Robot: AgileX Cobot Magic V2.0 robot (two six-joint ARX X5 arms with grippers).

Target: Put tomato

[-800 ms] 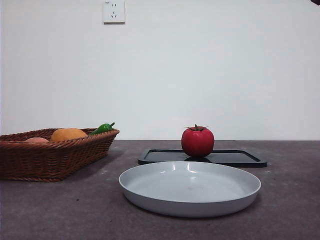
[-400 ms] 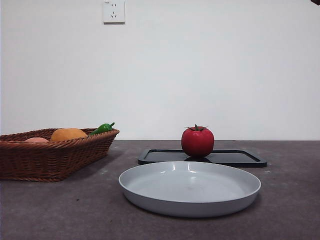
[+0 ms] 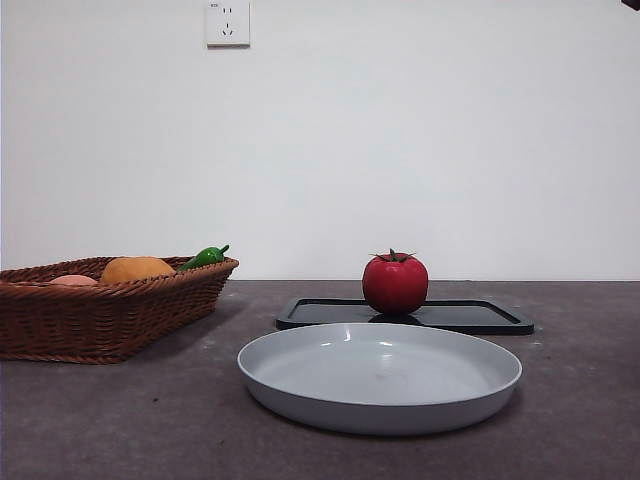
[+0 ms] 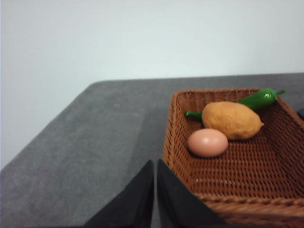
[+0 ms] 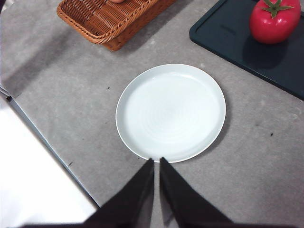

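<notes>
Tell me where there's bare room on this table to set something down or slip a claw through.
The white plate is bare, and bare grey table lies between it and the wicker basket. The black tray has room beside the tomato. The basket is more crowded: egg, orange fruit, green pepper.

glossy red tomato (image 3: 395, 285) on a matt black tray (image 3: 470, 316); smooth grey plate (image 3: 380, 377); woven wicker basket (image 3: 100, 315); rough, speckled grey surface (image 3: 580, 400).
</notes>
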